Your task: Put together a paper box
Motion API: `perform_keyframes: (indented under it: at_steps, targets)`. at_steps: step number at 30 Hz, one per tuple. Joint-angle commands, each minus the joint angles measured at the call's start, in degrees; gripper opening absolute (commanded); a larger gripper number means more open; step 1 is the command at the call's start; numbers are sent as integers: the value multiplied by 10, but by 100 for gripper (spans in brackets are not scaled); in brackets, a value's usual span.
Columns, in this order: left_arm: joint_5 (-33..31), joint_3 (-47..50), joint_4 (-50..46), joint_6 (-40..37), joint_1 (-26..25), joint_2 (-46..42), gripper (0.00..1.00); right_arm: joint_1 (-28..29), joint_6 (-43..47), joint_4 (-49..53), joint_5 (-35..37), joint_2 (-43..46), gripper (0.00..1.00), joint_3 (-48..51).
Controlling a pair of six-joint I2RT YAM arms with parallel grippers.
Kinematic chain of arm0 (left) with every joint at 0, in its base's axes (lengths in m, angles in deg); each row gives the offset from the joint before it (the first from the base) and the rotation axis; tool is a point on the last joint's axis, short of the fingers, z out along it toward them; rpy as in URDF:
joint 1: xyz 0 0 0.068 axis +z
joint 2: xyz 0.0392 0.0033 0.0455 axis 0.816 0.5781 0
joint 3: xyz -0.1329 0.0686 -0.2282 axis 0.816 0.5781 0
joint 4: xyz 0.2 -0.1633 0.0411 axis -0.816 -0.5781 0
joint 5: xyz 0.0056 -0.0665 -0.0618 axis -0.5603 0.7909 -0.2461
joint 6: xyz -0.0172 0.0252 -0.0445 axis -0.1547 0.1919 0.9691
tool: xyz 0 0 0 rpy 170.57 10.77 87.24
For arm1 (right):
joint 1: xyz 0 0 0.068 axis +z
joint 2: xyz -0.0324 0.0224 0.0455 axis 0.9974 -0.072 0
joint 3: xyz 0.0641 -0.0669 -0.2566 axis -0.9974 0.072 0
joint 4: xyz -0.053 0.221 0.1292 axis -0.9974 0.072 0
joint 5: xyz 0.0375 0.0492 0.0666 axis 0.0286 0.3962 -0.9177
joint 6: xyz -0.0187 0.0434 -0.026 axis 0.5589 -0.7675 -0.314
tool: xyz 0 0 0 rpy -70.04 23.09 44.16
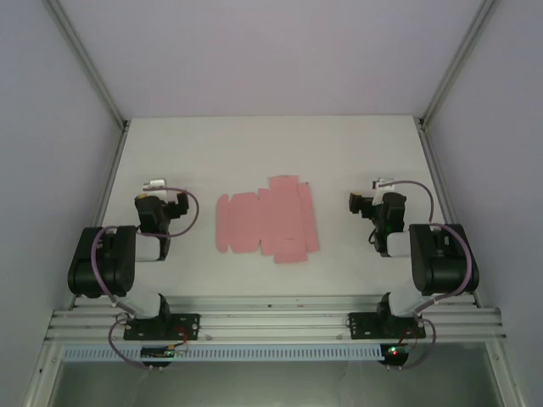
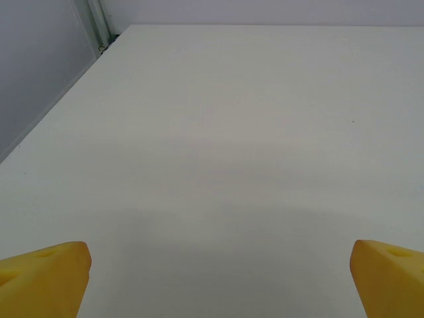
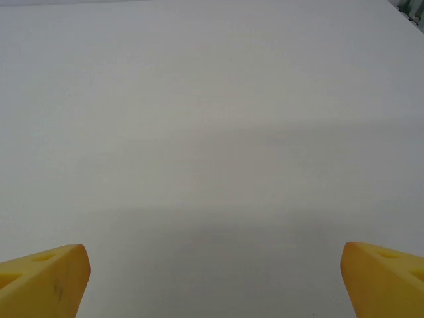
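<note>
Nothing is folded yet: the box lies as a flat blank mid-desk. The left tool and right tool flank it, both wide, holding nothing.

White table — pale grey walls around, aluminium rails along near edge.

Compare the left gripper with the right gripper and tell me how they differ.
The left gripper sits to the left of the flat pink paper box; the right gripper sits to its right. The left gripper's camera catches the wall along the table's left edge; the right gripper's catches the far right corner. Shared: both have yellow fingers spread wide, hold nothing, and are clear of the paper box.
</note>
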State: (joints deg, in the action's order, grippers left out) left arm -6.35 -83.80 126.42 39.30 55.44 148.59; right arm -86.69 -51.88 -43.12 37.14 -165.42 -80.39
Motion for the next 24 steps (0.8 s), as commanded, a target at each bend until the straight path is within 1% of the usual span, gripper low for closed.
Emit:
perform_keyframes:
  at_steps: [1,23,24]
  targets:
    - [7,-3,3,3,3,-6,99,3,-8,3,6,4,99,-5]
    - [7,-1,4,3,4,-7,99,-1,-11,-1,-4,5,99,-3]
    - [-2,-3,5,6,4,-11,100,-1,-12,-8,-2,7,99,2]
